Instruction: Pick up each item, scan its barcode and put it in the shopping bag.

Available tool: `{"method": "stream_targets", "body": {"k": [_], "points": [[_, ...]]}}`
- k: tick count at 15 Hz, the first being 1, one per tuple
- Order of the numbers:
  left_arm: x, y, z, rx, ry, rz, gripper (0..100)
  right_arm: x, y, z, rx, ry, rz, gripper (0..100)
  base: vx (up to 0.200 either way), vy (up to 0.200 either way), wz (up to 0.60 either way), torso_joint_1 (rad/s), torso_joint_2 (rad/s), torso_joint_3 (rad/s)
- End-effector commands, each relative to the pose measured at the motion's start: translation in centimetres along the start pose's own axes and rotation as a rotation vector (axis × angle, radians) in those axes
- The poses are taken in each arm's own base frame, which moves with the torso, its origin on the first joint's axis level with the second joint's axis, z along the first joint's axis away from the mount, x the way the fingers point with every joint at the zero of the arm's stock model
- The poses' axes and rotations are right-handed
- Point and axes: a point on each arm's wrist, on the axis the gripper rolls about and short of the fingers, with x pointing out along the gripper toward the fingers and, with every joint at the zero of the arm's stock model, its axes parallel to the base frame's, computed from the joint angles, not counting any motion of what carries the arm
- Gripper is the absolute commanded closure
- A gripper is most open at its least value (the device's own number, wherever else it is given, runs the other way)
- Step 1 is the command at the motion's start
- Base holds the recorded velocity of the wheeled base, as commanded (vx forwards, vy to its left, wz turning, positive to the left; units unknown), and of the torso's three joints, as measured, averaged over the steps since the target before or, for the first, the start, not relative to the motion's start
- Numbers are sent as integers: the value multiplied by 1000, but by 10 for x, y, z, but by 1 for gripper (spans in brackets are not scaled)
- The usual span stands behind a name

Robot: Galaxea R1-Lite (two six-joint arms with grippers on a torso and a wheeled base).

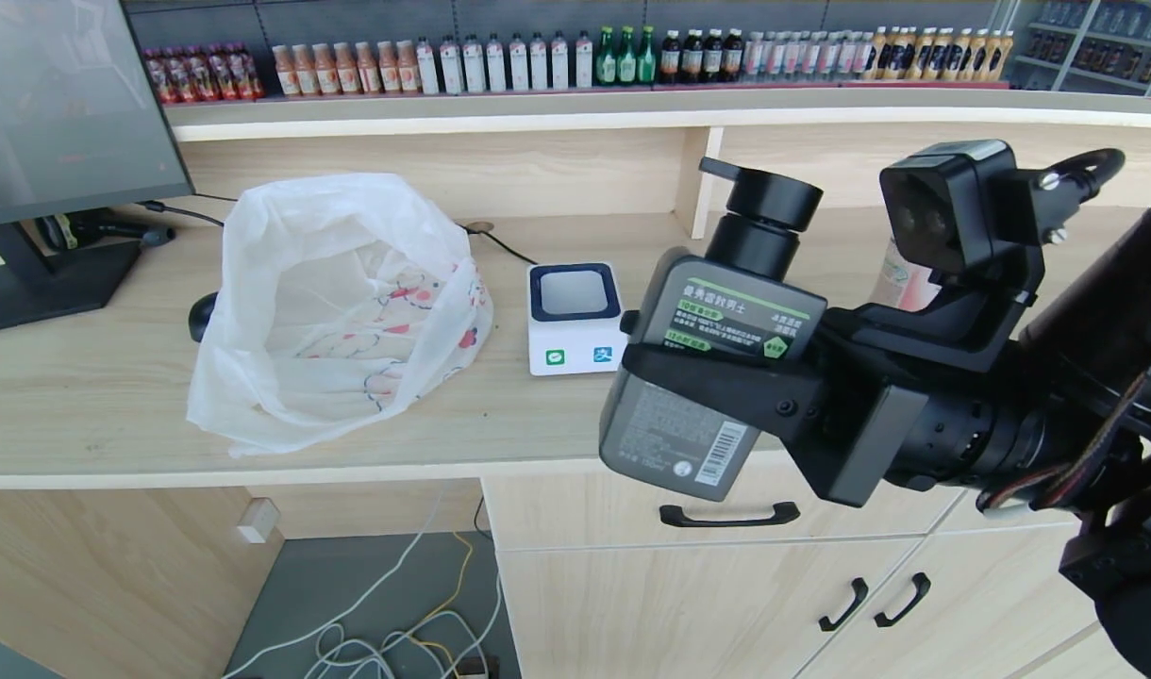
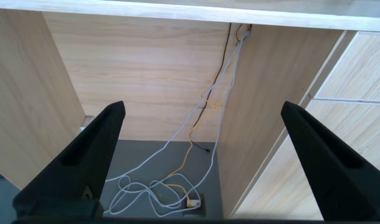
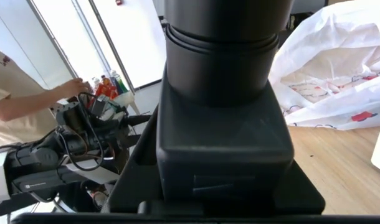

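My right gripper [image 1: 726, 377] is shut on a dark grey pump bottle [image 1: 717, 354] with a black cap, held above the counter's front edge just right of the white scanner [image 1: 575, 318]. The bottle's barcode label [image 1: 722, 453] faces up toward the head camera. In the right wrist view the bottle [image 3: 224, 124] stands close, with the shopping bag [image 3: 339, 68] behind it. The white plastic shopping bag [image 1: 340, 302] stands open on the counter, left of the scanner. My left gripper [image 2: 196, 162] is open in front of the counter, at about the height of its top, with nothing between its fingers [image 2: 84, 162].
A monitor [image 1: 66, 104] on a stand occupies the counter's far left, with a black mouse [image 1: 201, 316] beside the bag. Another item [image 1: 906, 278] stands partly hidden behind my right arm. Drawers with black handles [image 1: 729, 516] lie under the counter. Several bottles [image 1: 575, 57] line the back shelf.
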Motion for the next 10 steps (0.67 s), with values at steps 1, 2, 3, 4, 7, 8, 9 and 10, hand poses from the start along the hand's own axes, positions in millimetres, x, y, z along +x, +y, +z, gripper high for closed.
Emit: {"method": "stream_targets", "body": {"k": [1, 2, 3, 4, 7, 8, 9, 10], "points": [[0, 0, 0, 0, -1, 0, 0, -7, 3, -4, -18, -6, -40, 100, 0, 0, 0, 0, 0, 0], [0, 0, 0, 0, -1, 0, 0, -10, 4, -7, -24, -15, -56, 100, 0, 0, 0, 0, 0, 0], [0, 0, 0, 0, -1, 0, 0, -13, 5, -10, -32, -28, -80, 100, 0, 0, 0, 0, 0, 0], [0, 0, 0, 0, -1, -1, 0, -16, 5, -13, -38, -47, -125, 100, 0, 0, 0, 0, 0, 0], [0, 0, 0, 0, -1, 0, 0, -23, 6, -21, -72, -79, -261, 100, 0, 0, 0, 0, 0, 0], [0, 0, 0, 0, -1, 0, 0, -29, 6, -25, -90, -119, -371, 100, 0, 0, 0, 0, 0, 0], [0, 0, 0, 0, -1, 0, 0, -33, 6, -28, -115, -133, -445, 100, 0, 0, 0, 0, 0, 0], [0, 0, 0, 0, -1, -1, 0, -36, 6, -31, -151, -126, -507, 100, 0, 0, 0, 0, 0, 0]]}}
